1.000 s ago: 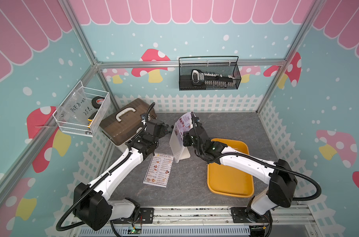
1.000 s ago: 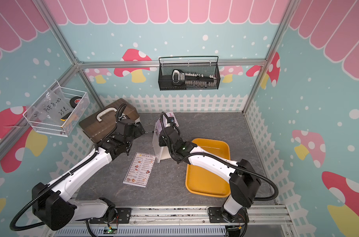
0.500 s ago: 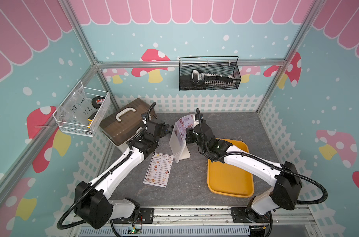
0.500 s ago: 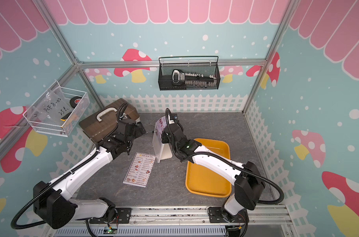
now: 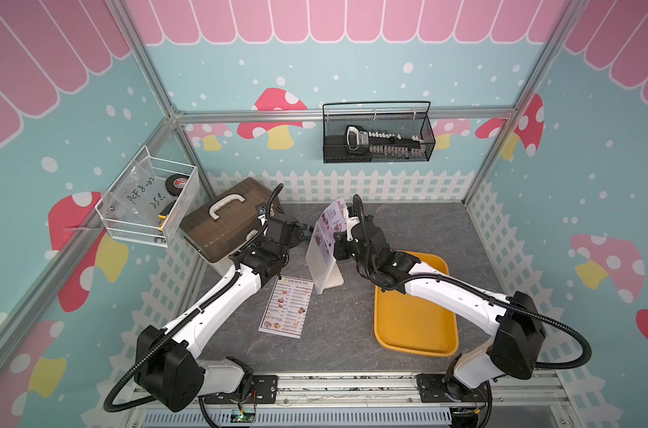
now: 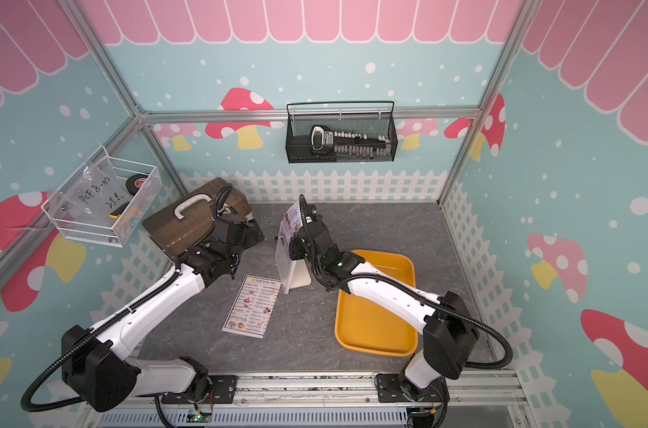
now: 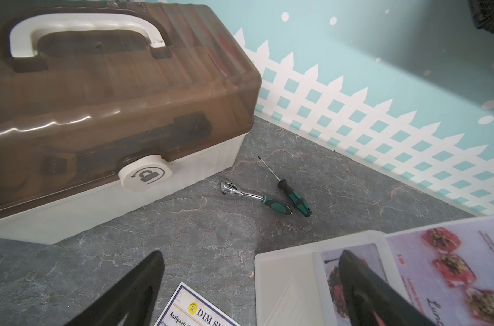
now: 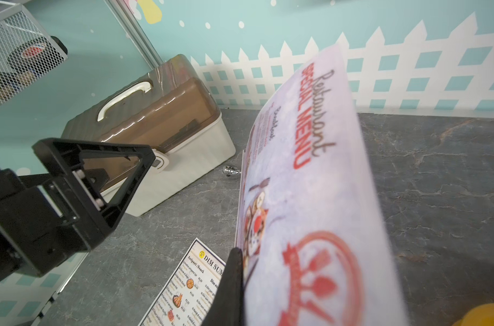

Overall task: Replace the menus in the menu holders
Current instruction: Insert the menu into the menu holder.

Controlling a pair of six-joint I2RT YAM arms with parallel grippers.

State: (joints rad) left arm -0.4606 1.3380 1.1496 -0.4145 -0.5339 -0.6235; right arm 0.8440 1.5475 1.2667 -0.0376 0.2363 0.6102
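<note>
Special menu (image 8: 310,197), food photos on white, sticks from holder (image 5: 324,259) on worktop (image 5: 352,333), clamped in right end effector (image 5: 340,234); left end effector (image 7: 250,255) gapes empty. Heading legible only in right wrist view.

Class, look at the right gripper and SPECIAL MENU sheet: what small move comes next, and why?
Probably lower the SPECIAL MENU sheet down into the menu holder. The right gripper is shut on it, it stands partly above the holder, and the DIM SUM INN menu lies flat beside it.
</note>
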